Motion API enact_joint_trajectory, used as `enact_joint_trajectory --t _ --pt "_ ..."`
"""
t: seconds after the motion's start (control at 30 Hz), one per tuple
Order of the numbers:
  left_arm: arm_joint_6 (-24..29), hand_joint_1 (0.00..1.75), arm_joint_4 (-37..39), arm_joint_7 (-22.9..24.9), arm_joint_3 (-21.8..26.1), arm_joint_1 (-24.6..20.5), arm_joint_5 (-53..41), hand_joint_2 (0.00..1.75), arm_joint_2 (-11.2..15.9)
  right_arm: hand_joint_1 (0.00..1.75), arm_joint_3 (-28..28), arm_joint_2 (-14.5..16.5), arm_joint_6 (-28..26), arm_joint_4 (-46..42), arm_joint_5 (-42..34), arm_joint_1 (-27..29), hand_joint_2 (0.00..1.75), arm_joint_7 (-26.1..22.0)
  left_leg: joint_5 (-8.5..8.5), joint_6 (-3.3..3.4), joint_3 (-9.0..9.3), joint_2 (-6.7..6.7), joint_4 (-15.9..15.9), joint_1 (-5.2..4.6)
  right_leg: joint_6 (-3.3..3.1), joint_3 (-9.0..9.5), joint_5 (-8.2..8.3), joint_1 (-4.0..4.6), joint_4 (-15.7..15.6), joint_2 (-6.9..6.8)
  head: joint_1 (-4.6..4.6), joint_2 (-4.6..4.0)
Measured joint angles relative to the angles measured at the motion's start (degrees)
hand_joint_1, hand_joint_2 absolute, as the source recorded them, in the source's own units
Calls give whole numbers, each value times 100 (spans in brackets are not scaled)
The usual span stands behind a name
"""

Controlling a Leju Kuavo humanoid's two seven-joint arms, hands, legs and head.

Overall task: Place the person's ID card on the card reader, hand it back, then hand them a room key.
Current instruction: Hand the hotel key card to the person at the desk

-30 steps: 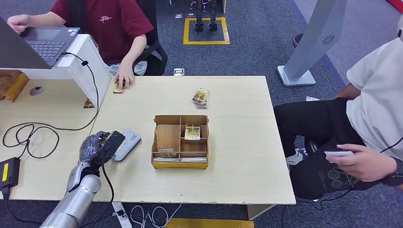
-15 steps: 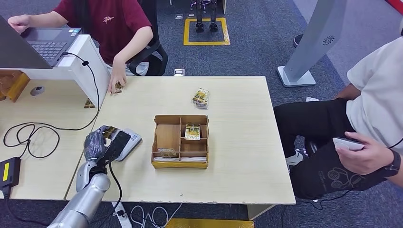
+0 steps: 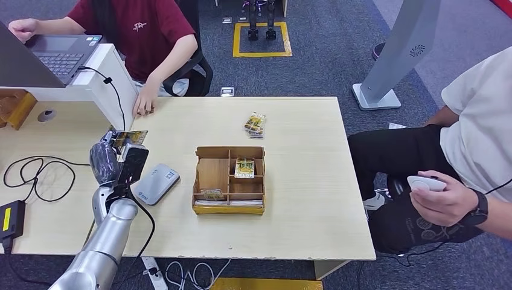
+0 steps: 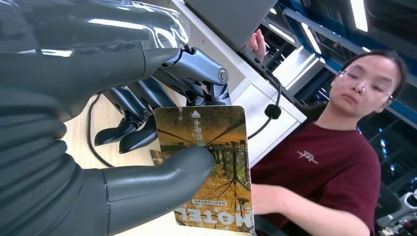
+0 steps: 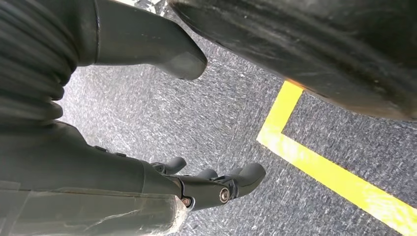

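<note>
Left hand point(image 3: 112, 162) has lifted off the card reader point(image 3: 154, 183) since a second ago, thumb and fingers pinching the hotel card point(image 4: 206, 162) above the table's point(image 3: 302, 157) left edge. Right hand point(image 5: 147, 162) hangs, fingers loosely apart.

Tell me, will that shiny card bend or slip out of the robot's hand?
Probably stiff: the card stays flat though only the left hand pinches it, thumb on one face. It looks thin, so likely light. Its glossy face could be slippery, so it might slide if the pinch loosens.
</note>
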Motion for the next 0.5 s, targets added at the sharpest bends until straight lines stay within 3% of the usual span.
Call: enact_joint_trajectory --t 0.13,0.27,0.5 --pt "3 175 -7 -295 270 -85 -596 175 -70 0 1 -8 -5 19 99 -19 175 -11 0 0 0 -1 0 0 0 0 0 0 0 -1 0 0" --pt "4 175 -5 -623 984 -188 -1579 175 -238 0 14 -6 -125 68 242 -26 175 -51 0 0 1 8 0 0 0 -2 0 0 1 8 -1 0" --pt "4 175 -1 -850 1676 -205 -1874 175 -535 0 15 -4 -165 140 255 -23 175 -56 -1 0 -1 4 0 0 0 -4 0 0 0 6 1 0"
